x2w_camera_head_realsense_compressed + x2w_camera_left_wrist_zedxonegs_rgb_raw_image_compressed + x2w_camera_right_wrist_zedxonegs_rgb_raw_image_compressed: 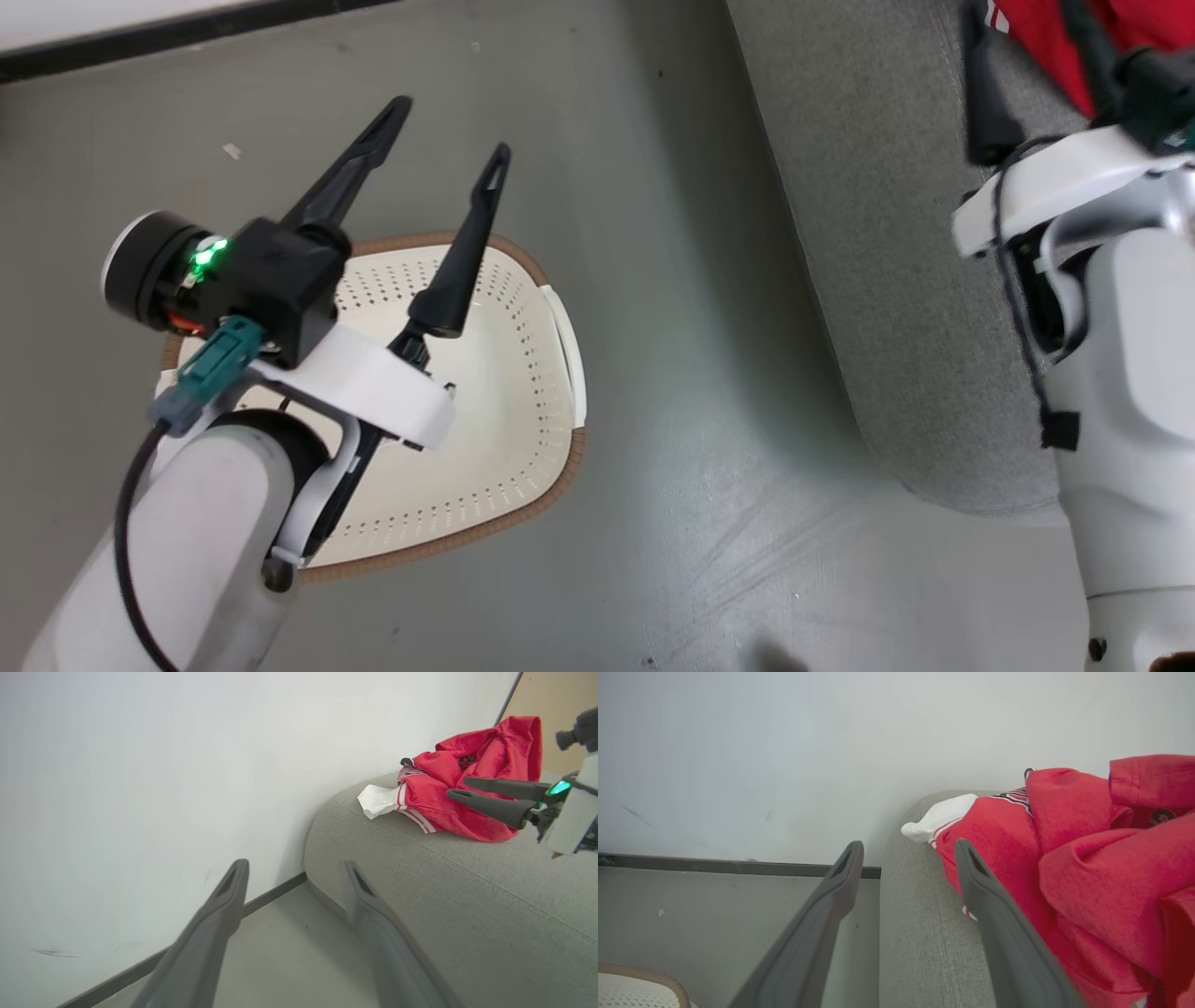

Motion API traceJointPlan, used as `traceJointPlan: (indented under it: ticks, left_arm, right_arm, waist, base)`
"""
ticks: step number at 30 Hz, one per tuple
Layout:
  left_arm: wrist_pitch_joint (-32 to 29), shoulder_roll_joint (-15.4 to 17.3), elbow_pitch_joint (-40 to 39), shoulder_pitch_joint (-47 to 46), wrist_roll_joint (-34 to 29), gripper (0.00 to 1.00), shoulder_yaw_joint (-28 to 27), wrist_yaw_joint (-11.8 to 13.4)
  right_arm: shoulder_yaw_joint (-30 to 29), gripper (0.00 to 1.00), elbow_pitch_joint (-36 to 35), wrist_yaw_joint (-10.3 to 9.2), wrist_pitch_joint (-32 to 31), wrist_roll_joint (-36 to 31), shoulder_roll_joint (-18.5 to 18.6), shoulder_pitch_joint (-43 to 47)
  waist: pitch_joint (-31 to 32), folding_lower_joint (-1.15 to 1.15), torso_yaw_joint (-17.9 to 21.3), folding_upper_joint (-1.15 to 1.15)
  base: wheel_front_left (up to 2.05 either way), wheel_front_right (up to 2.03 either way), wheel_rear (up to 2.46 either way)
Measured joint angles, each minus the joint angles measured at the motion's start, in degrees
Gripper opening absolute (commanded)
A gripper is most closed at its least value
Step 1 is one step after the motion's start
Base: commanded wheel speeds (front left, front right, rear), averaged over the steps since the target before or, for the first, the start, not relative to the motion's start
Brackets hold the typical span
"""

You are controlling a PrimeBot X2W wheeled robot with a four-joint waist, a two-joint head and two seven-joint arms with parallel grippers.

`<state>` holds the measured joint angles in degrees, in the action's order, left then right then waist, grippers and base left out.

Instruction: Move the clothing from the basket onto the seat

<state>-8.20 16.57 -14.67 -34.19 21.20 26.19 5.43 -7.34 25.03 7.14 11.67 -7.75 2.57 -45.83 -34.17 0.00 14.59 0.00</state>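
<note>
The clothing lies bunched in a red heap with a white part on the grey seat, near its rounded end by the wall. My right gripper stands open at the heap's edge, one finger in front of the red clothing, nothing between the jaws. It also appears from the side as the right gripper and at the top right as the right gripper. The cream basket sits on the floor, its visible inside bare. Above it my left gripper hangs open and holds nothing.
A white wall with a dark skirting strip runs behind the seat. Grey floor separates basket and seat. My left forearm covers the basket's near left part.
</note>
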Motion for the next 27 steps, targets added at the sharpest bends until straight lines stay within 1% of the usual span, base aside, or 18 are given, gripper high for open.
traceJointPlan:
  ticks: [1, 3, 10, 12, 19, 20, 23, 27]
  left_arm:
    - [0.9, 0.0, 0.1, 1.3, 0.4, 1.0, -1.1, 0.7]
    - [1.4, 0.0, 0.2, 1.9, 0.5, 1.0, -1.6, 1.1]
    - [5.1, -0.3, 0.8, 7.1, 2.2, 1.0, -5.2, 3.7]
    - [6.8, -0.7, 1.3, 9.5, 3.6, 1.0, -6.3, 4.4]
    - [10.8, -1.8, 2.7, 13.8, 5.5, 1.0, -8.6, 5.0]
    - [10.8, -1.8, 2.7, 13.8, 5.5, 1.0, -8.6, 5.0]
    - [13.2, -1.7, 3.2, 15.8, 5.6, 1.0, -9.2, 5.0]
    - [15.7, -1.7, 3.6, 17.9, 5.7, 1.0, -9.7, 5.0]
  right_arm:
    - [1.5, 1.0, 0.2, 0.0, 0.0, 0.0, -0.9, 1.0]
    - [2.2, 1.0, 0.3, 0.0, 0.0, 0.0, -0.9, 1.3]
    - [5.4, 1.0, -0.1, -0.01, 0.3, -0.5, 0.7, 2.6]
    - [7.1, 1.0, -1.1, -0.01, 1.5, -0.4, 0.9, 2.6]
    - [9.4, 1.0, -2.1, -0.01, 2.1, 0.8, 0.9, 5.9]
    - [9.4, 1.0, -2.1, -0.01, 2.1, 0.8, 0.9, 5.9]
    - [10.0, 1.0, -2.3, -0.01, 2.5, 1.3, 1.0, 7.7]
    - [12.2, 1.0, -3.7, -0.01, 2.7, 2.4, 1.1, 9.3]
  waist:
    - [0.7, 0.0, -0.5, 0.0]
    - [1.1, 0.0, -0.8, 0.0]
    - [3.8, 0.0, -2.8, 0.0]
    - [5.0, 0.0, -3.8, 0.0]
    - [8.0, 0.0, -6.1, 0.0]
    - [8.0, 0.0, -6.1, 0.0]
    - [9.9, 0.0, -7.5, 0.0]
    - [11.9, 0.0, -8.8, 0.0]
  base:
    - [0.0, 0.0, 0.0]
    - [0.0, 0.0, 0.0]
    - [0.0, 0.0, 0.0]
    - [0.0, 0.0, 0.0]
    - [0.0, 0.0, 0.0]
    - [0.0, 0.0, 0.0]
    - [0.0, 0.0, 0.0]
    - [0.0, 0.0, 0.0]
